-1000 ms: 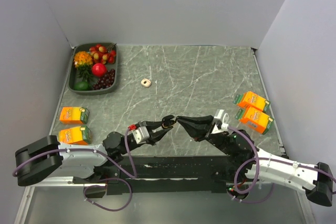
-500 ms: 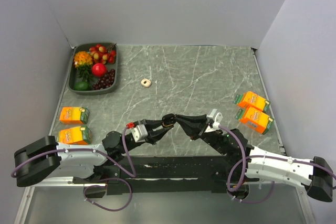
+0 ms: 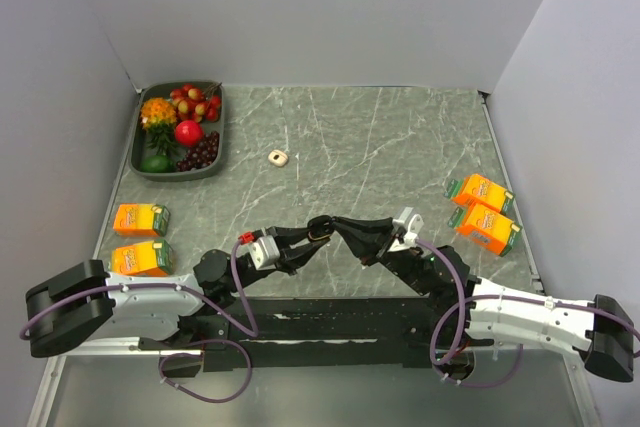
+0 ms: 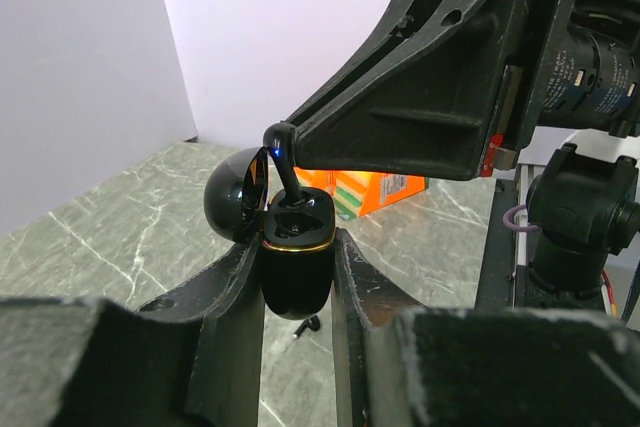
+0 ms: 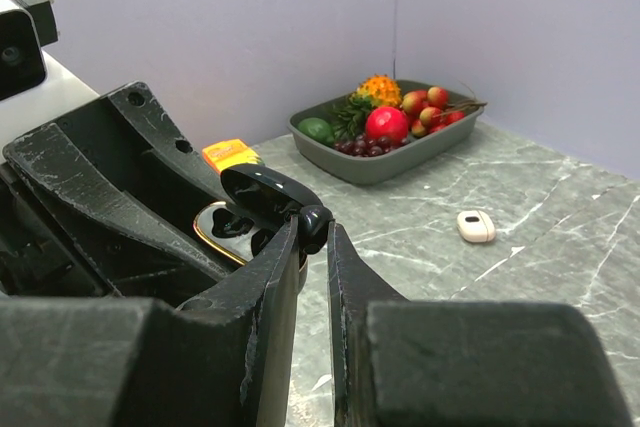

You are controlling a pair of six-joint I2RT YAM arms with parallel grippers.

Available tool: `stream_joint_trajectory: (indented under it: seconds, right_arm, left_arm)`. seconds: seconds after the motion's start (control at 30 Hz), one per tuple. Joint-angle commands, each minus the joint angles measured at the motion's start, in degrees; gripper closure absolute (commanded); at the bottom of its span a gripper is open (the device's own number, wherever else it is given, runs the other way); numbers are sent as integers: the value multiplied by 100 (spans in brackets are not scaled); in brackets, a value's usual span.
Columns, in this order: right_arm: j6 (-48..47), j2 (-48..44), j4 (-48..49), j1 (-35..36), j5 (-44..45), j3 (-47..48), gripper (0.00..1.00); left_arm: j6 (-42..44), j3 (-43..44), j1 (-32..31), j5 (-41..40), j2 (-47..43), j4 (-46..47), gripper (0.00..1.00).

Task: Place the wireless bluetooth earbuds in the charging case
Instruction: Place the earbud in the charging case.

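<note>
Both arms share one build: silver-white links between matt black joint housings, with thin purple cables (image 4: 513, 217) looping loose at the bases, at 7 and 5 o'clock in the top view. The left arm (image 3: 150, 292) has a white wrist block with a small red tab (image 3: 247, 238), and the right arm (image 3: 530, 319) has a similar white block (image 3: 405, 219). The left hand (image 3: 318, 230) and right hand (image 3: 336, 229) have long, wedge-shaped black fingers (image 5: 250, 317), coarse-grained and scuffed pale along the edges.

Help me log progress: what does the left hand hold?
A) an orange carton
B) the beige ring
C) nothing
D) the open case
D: the left hand clamps the case, which stands open, while the right hand holds an earbud at its opening.
</note>
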Motion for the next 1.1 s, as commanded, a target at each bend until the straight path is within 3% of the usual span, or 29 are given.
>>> stream_joint_trajectory:
  seconds: [0.0, 0.47, 1.07]
  right_arm:
    - [-90, 168, 127, 62, 88, 48, 100]
    - [33, 230, 206, 185, -272, -31, 100]
    - [33, -25, 241, 221, -88, -145, 100]
  left_arm:
    - [-175, 189, -11, 185, -161, 3136, 99]
    - [-158, 198, -3, 141, -161, 3110, 99]
    - [-140, 216, -3, 79, -214, 3057, 99]
